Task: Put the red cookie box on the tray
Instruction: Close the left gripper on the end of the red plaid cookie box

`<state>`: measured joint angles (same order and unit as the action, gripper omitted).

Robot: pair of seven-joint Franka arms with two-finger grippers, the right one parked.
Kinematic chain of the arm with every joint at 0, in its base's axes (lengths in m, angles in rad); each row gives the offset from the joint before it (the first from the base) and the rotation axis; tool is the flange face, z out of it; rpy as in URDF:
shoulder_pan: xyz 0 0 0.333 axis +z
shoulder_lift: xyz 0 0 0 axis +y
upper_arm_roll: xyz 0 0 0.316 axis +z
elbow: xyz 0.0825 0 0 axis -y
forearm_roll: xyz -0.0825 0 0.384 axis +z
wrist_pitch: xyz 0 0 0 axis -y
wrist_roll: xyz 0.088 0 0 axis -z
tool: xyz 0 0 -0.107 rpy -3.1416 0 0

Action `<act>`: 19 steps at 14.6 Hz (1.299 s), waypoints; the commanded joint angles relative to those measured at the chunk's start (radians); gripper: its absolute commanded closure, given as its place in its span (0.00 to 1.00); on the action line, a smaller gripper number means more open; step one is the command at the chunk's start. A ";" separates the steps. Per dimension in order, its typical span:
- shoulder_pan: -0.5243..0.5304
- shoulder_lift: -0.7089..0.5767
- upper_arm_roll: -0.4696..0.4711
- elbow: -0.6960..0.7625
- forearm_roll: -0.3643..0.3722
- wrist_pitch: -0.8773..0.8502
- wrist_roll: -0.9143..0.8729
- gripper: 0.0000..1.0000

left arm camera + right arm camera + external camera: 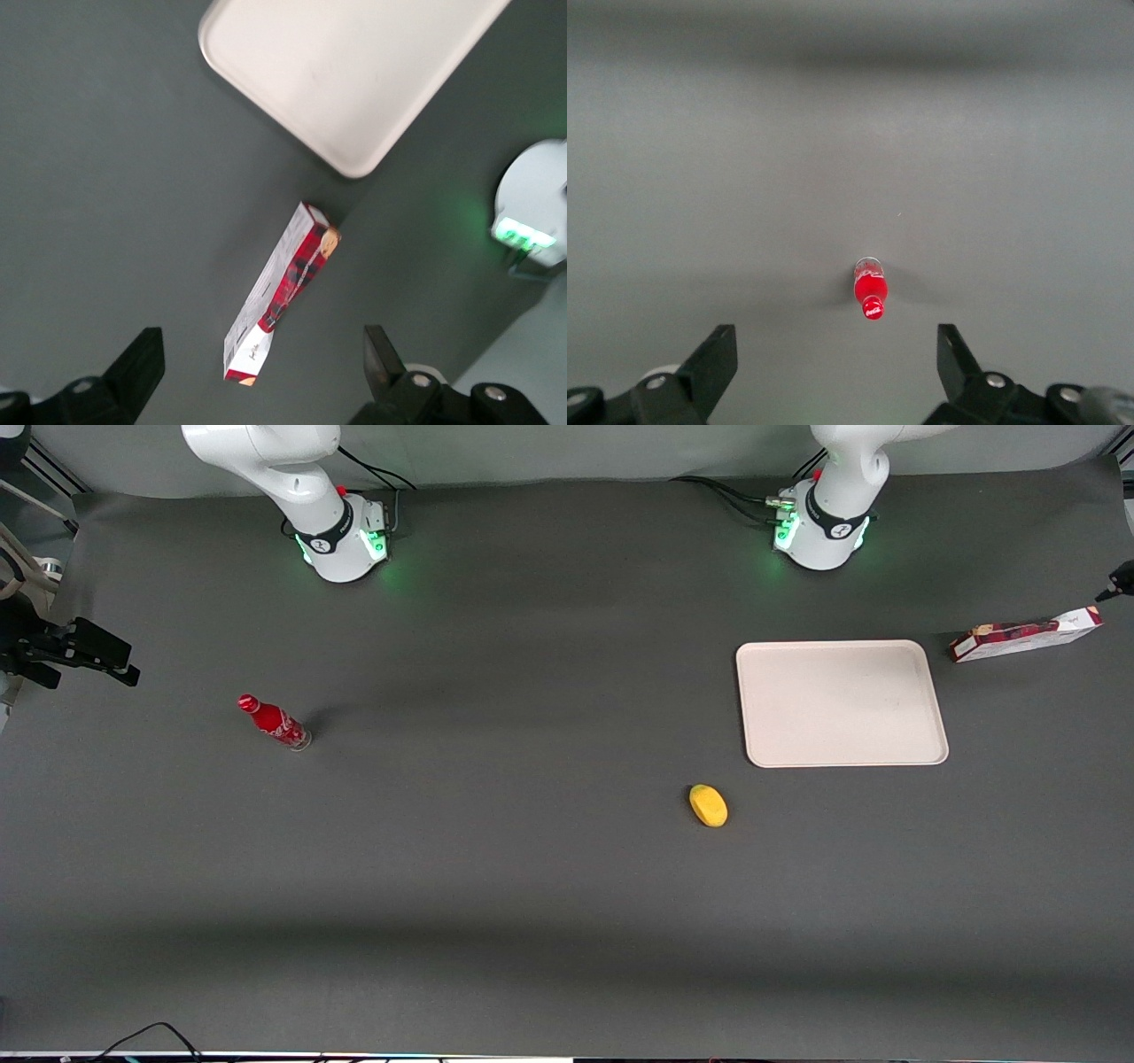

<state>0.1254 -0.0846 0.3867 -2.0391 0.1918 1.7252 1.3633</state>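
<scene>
Two spread fingers of the left hand (pixel 266 372) hover above the long slim red cardboard cookie box (pixel 282 290), lying on the dark tabletop (pixel 496 886) just beside the cream-pink rectangular tray (pixel 842 702).

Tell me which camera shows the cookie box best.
The left wrist view: the cookie box lies whole below the open gripper, near the tray. The front view shows it small at the frame's edge; the right wrist view misses it.
</scene>
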 commanded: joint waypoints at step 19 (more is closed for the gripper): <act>0.022 0.023 0.403 -0.638 0.124 0.974 0.433 0.00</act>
<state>0.1696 -0.1148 0.7859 -2.6840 0.3201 2.6432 1.7938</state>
